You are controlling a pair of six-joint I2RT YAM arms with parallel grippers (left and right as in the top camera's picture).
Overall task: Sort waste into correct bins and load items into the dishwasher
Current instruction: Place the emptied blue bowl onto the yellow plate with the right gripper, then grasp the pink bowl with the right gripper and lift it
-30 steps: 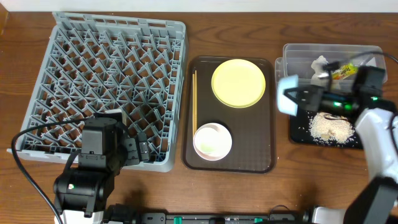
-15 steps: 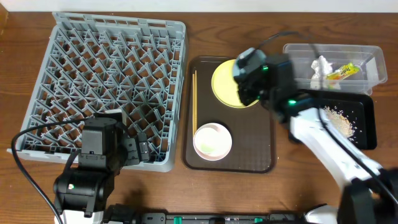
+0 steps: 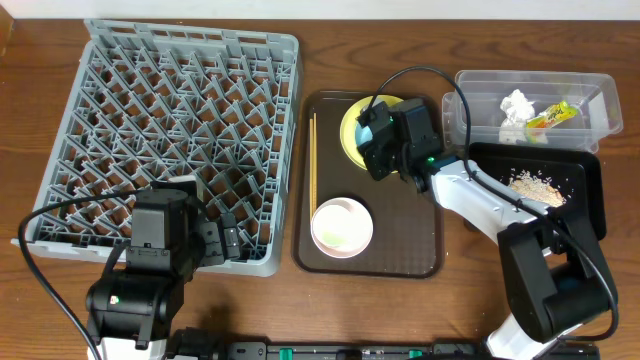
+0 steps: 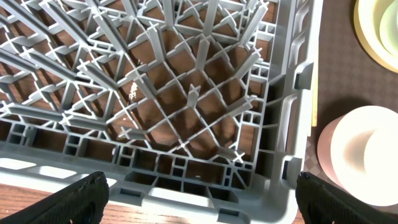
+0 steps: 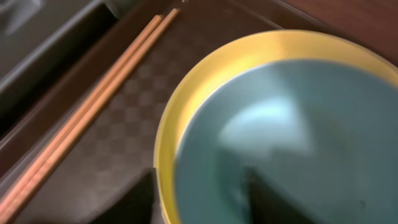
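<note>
My right gripper hangs over the yellow plate on the brown tray. In the right wrist view the light blue bowl sits on the yellow plate. My right gripper is open, one finger outside the bowl's rim and one inside. The chopsticks lie along the tray's left side. A pale pink bowl holding a whitish cup sits at the tray's front. My left gripper stands wide open and empty at the front right corner of the grey dish rack.
The clear tub at the back right holds a white tissue and a snack wrapper. In front of it, the black tray carries white crumbs. The brown tray lies between rack and bins.
My right arm swung left from the bins to the yellow plate, carrying the blue bowl. Its jaws, shut on the bowl before, have opened. The left arm stayed put.
</note>
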